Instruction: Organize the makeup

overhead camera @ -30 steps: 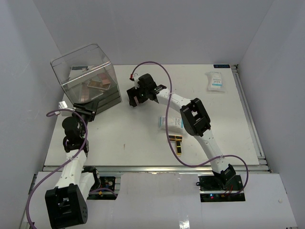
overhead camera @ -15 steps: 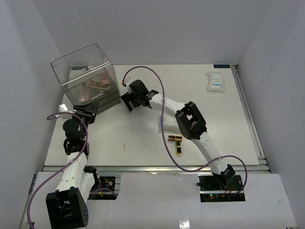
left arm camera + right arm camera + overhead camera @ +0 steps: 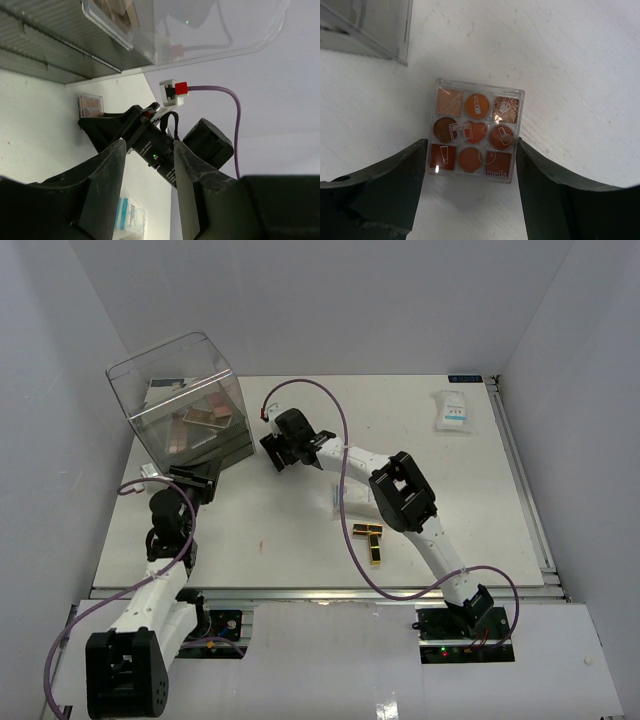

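Note:
My right gripper [image 3: 281, 452] is low over the table just right of the clear box [image 3: 185, 400]. In the right wrist view its fingers [image 3: 405, 185] press both sides of a square pink-brown eyeshadow palette [image 3: 475, 131], so my right gripper [image 3: 471, 146] is shut on it at table level. My left gripper [image 3: 198, 480] is open and empty in front of the box. The left wrist view shows the same palette [image 3: 90, 105] under the right gripper. One white-blue sachet [image 3: 452, 410] lies far right, another [image 3: 343, 498] is half hidden by the right arm. Black-and-gold lipsticks [image 3: 372, 538] lie mid-table.
The clear box holds several palettes [image 3: 205, 415] and stands tilted at the far left. Its lower edge [image 3: 365, 35] is close to the held palette. A rail [image 3: 520, 470] runs along the table's right edge. White walls close in both sides.
My right gripper has stayed by the box's front corner. My left gripper has shifted slightly right and nearer.

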You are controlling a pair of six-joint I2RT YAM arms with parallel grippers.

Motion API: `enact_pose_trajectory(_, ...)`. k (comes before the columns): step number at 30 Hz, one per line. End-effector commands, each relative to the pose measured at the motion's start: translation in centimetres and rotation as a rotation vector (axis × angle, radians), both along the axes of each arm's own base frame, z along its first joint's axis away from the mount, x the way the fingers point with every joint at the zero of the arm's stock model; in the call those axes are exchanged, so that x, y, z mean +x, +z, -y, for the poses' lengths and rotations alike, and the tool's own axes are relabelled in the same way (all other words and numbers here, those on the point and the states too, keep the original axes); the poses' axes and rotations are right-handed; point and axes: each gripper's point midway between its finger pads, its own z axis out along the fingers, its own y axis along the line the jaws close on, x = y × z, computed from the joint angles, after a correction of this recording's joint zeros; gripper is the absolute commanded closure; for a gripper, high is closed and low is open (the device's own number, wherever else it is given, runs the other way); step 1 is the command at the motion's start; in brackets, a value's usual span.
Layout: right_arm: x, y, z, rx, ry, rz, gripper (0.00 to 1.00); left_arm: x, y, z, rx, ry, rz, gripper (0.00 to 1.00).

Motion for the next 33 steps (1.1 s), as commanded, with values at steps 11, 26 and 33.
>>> enact_pose_trajectory(11, -6.1, 13.0, 7.3, 0.236, 0.226, 0.086, 0.92, 2.7, -3.9, -1.4, -0.235, 0.272, -0.028, 0.89)
enact_pose_trajectory(26, -7.5, 12.4, 10.1, 0.294, 0.196, 0.012, 0.92, 3.2, -1.5, -2.2, -0.128, 0.295, 0.159, 0.65)
enact_pose_trajectory(33, -7.4, 11.9, 10.5, 0.298, 0.199, -0.007, 0.92, 4.2, -0.4, -3.4, -0.101, 0.341, 0.173, 0.58)
